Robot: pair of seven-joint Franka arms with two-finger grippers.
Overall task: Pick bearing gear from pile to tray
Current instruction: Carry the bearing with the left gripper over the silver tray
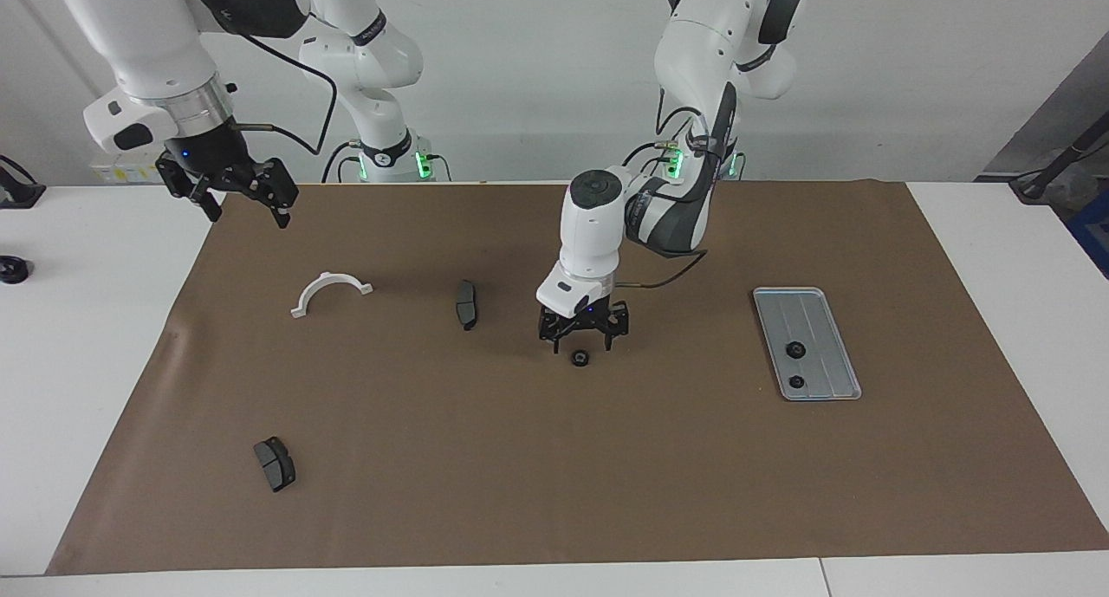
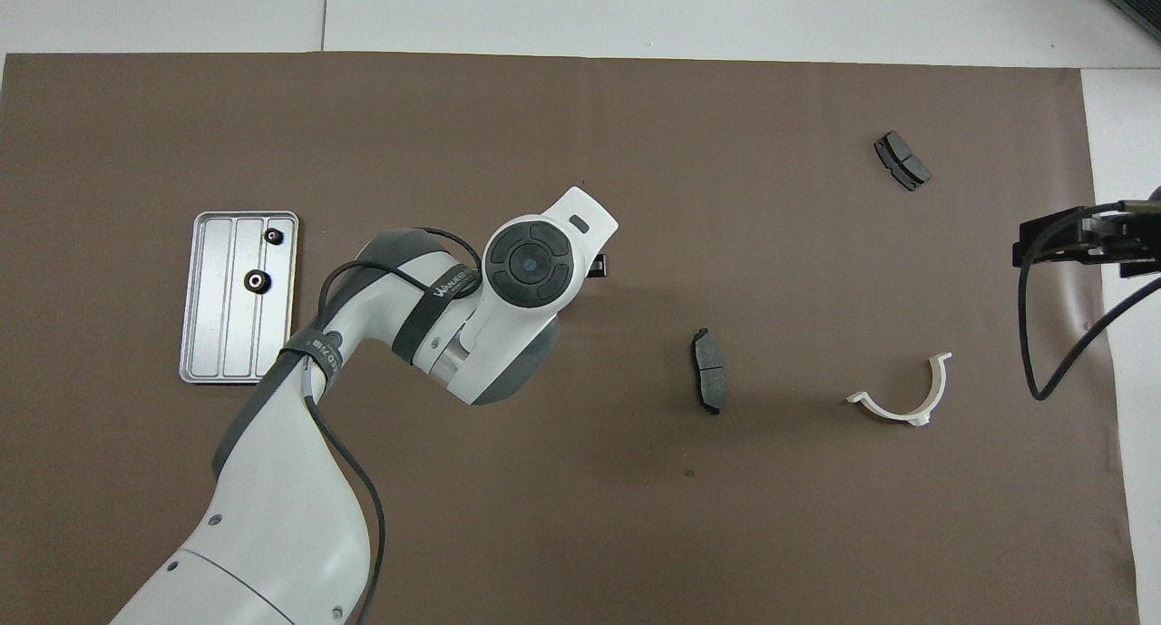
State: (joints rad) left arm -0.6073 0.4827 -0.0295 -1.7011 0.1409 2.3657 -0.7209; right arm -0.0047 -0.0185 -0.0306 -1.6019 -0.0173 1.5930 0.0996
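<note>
A small black gear point(image 1: 580, 357) lies on the brown mat. My left gripper point(image 1: 582, 344) is open and hangs low right over it, one finger on each side. In the overhead view the left hand point(image 2: 535, 262) hides this gear. The silver tray point(image 1: 823, 320) lies toward the left arm's end and holds two black gears point(image 1: 794, 349) point(image 1: 796, 381); it also shows in the overhead view point(image 2: 218, 335) with both gears point(image 2: 272, 236) point(image 2: 258, 281). My right gripper point(image 1: 249, 218) is open and empty, and waits raised over the mat's edge at the right arm's end.
The rest of the pile is scattered: a white half-ring bracket point(image 1: 331, 292) point(image 2: 902, 394), a dark pad point(image 1: 466, 304) point(image 2: 708, 370) beside the left gripper, and another pad point(image 1: 275, 463) point(image 2: 902, 161) farther from the robots.
</note>
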